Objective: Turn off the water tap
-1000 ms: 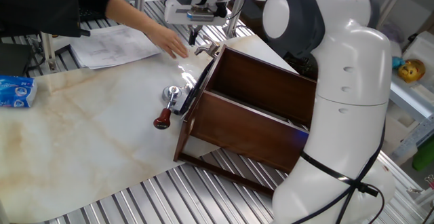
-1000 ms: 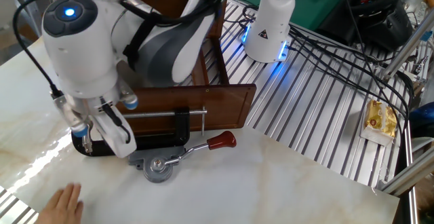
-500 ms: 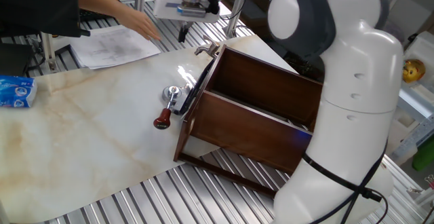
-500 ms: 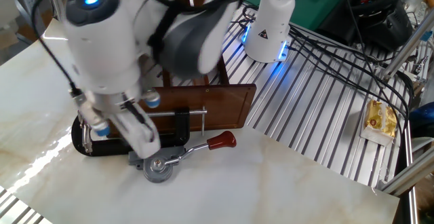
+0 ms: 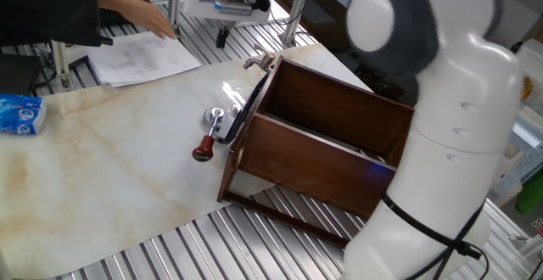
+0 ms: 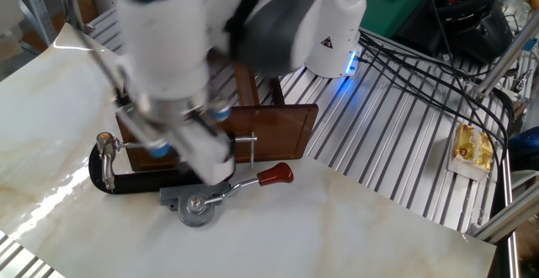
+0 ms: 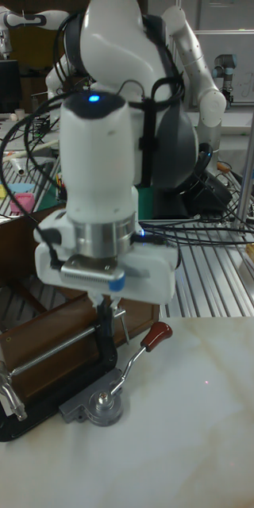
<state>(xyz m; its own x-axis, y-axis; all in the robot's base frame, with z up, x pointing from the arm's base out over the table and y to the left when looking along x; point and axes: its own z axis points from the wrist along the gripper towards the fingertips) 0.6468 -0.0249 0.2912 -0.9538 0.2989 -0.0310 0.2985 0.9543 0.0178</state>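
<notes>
A marble-topped bench (image 5: 102,161) on metal slats is seen; a wooden box (image 5: 314,136) lies on its side, nothing visible inside. The tap (image 5: 257,60) is clamped at the box's far corner. The hand (image 5: 223,36) is raised; it is shut.

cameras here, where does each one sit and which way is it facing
One fixed view: high beside the robot's base, looking over the wooden box to the marble; white arm links fill the right.
The other fixed view: high opposite, facing the base; the blurred wrist covers the C-clamp.
Tall fixed view: raised above the table edge, facing the gripper head-on.
All three share the red-knobbed fitting; the water tap shows in each too.
</notes>
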